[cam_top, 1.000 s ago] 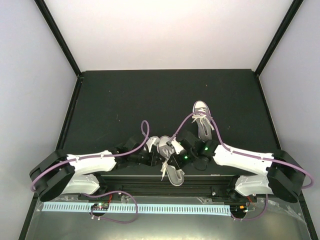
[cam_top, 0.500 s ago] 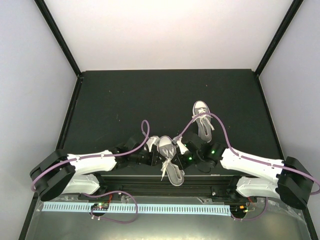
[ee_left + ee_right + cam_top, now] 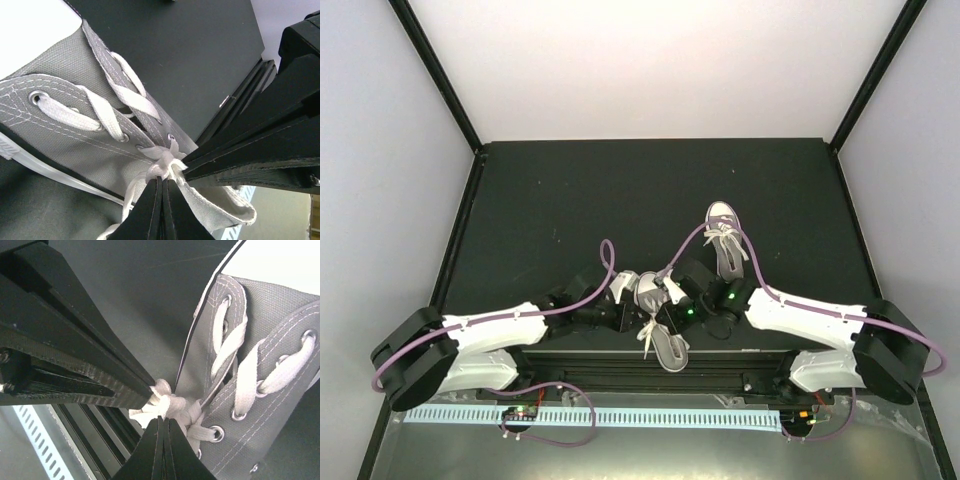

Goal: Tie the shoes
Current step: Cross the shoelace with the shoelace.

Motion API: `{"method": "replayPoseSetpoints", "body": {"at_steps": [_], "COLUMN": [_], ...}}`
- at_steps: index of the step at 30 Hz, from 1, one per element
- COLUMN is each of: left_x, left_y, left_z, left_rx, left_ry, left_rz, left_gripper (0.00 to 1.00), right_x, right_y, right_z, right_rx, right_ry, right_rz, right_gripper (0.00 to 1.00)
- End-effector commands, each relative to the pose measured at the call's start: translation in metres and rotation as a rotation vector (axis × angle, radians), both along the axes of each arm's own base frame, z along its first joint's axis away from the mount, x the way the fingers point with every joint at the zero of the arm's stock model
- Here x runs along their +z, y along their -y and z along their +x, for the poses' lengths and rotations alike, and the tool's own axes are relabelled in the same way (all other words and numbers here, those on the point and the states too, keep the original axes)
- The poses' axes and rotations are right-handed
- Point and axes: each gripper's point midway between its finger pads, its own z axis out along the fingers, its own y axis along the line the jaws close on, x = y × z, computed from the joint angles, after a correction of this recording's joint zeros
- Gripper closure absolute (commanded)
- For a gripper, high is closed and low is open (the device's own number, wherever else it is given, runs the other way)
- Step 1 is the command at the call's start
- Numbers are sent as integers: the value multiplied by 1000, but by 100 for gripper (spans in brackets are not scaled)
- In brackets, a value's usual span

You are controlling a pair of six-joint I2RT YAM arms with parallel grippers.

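Note:
One grey shoe (image 3: 666, 346) with white laces lies at the table's near edge between my two arms. The other shoe (image 3: 724, 243) sits farther back on the right, nothing touching it. My left gripper (image 3: 641, 313) and right gripper (image 3: 663, 311) meet tip to tip over the near shoe. In the left wrist view the left gripper (image 3: 162, 178) is shut on white lace at the bunched knot (image 3: 163, 161) above the top eyelets of the shoe (image 3: 65, 110). From the right wrist camera, the right gripper (image 3: 163, 419) is shut on the same lace bunch (image 3: 175, 404) beside the shoe (image 3: 272, 330).
Purple cables (image 3: 608, 262) loop over both arms, and one crosses the far shoe's laces. The black table's front rail (image 3: 620, 368) runs just behind the near shoe's heel. A perforated white strip (image 3: 590, 415) lies below it. Dark frame posts stand at the back corners.
The right arm swung out to the right half a second ago and has come back to the knot. The left arm's shoulder has dropped slightly. Both grippers stay shut.

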Motion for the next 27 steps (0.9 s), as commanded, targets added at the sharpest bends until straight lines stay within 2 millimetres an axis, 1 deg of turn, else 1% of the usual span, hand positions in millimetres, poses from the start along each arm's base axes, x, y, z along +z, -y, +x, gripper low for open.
{"method": "replayPoseSetpoints", "body": {"at_steps": [1, 4, 11, 18, 27], "left_x": [9, 7, 4, 6, 10], "left_y": [0, -1, 0, 4, 6], "left_z": [4, 4, 8, 8, 6], "left_rx": [1, 4, 20, 10, -17], "left_ry": [40, 34, 25, 29, 49], "left_rz": [5, 12, 19, 3, -9], "left_gripper": [98, 98, 99, 98, 98], "right_x": [9, 8, 6, -2, -4], "right_y": [-11, -13, -17, -15, -18], "right_z": [4, 2, -13, -10, -4], "right_rx": [29, 45, 124, 112, 85], "right_ry": [36, 26, -22, -26, -20], "right_rz": [26, 30, 59, 25, 19], "right_gripper": [98, 98, 98, 98, 98]}}
